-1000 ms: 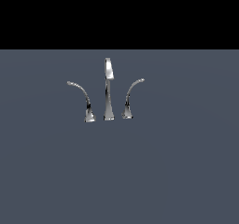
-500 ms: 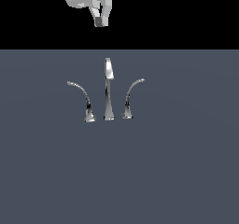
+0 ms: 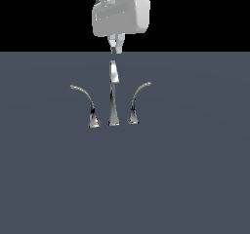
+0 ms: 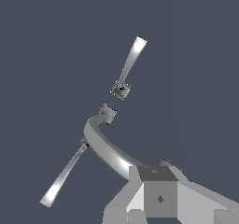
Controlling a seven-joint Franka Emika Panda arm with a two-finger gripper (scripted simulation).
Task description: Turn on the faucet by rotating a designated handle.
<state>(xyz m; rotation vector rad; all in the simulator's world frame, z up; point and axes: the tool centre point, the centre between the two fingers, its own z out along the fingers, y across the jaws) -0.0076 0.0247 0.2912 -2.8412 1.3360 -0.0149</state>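
Observation:
The chrome faucet [image 3: 113,96] stands on the grey surface with its tall slim spout in the middle. The handle [image 3: 137,101], the shorter, steeper lever, rises on the exterior view's right of the spout. A longer curved lever [image 3: 84,102] sweeps out on the exterior view's left. My gripper [image 3: 115,47] hangs just above the spout's top, touching nothing, and its fingers look shut with nothing held. From the wrist view I see the handle [image 4: 130,64], the longer lever [image 4: 63,178] and the spout [image 4: 105,146], whose far end is hidden behind my gripper [image 4: 158,192].
A flat dark grey surface [image 3: 195,179] stretches around the faucet, with a black background behind it.
The arm has come down from the top of the exterior view, and its hand and fingers now hang just over the spout. The faucet's levers have not moved.

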